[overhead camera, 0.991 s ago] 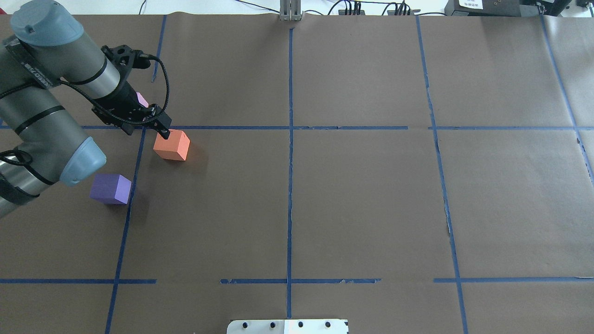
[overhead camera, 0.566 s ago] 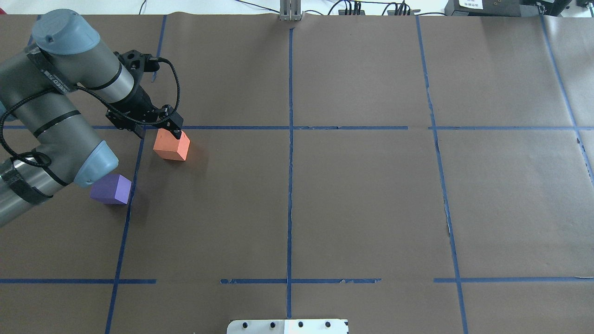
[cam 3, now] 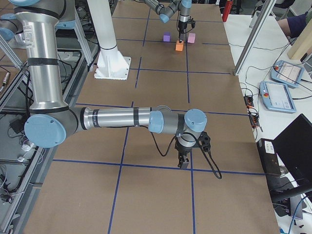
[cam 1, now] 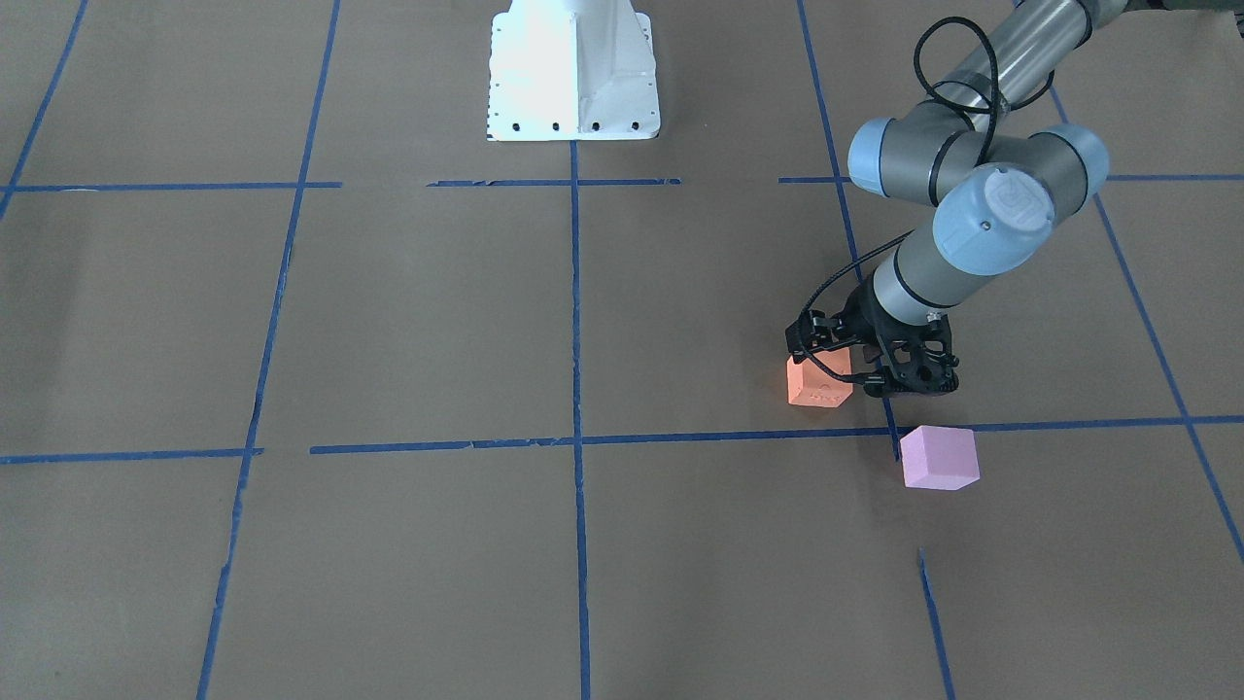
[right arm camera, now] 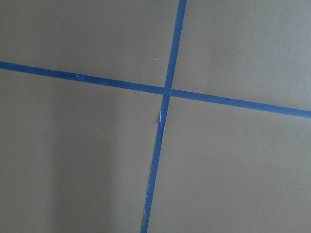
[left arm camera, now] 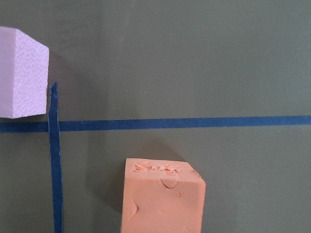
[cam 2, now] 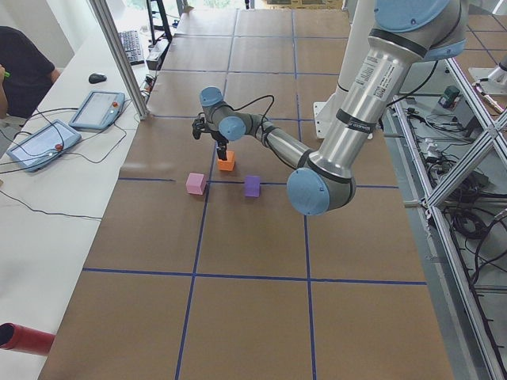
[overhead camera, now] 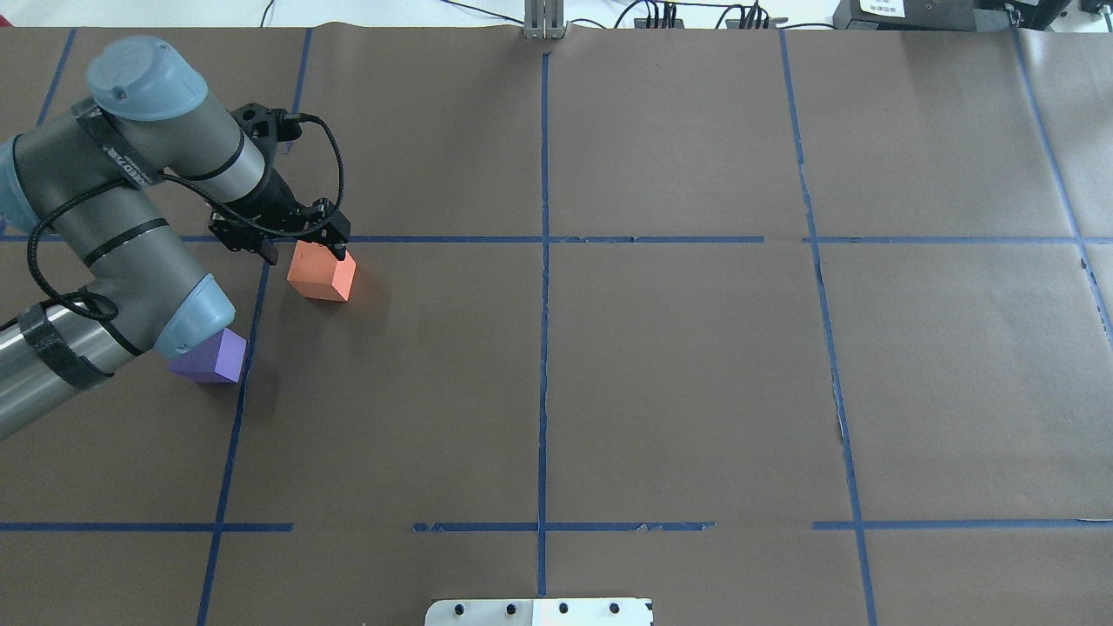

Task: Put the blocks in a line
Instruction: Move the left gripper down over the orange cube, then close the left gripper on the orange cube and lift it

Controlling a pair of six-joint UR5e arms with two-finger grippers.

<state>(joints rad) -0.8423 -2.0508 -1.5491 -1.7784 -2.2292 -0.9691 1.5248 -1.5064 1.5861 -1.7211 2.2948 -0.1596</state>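
No writing can be read. The printed band (overhead camera: 116,159) on the left arm is too small to make out, and the dents on the orange block (overhead camera: 322,275) form no legible letters.

The left arm reaches in bent at the elbow, its wrist pointing steeply down. The left gripper (overhead camera: 303,252) hangs over the orange block's far edge with its jaws spread about a block's width, gripping nothing. One fingertip (overhead camera: 339,252) sits at the block's top corner.

The purple block (overhead camera: 215,358) lies apart from the orange block, nearer the robot and to its left, partly under the elbow. The pink block (cam 1: 939,457) lies beyond the orange block, also leftward.

The right gripper (cam 3: 184,161) points down well away from the orange block, over a tape crossing (right arm camera: 166,91). Whether it is spread or closed cannot be told.
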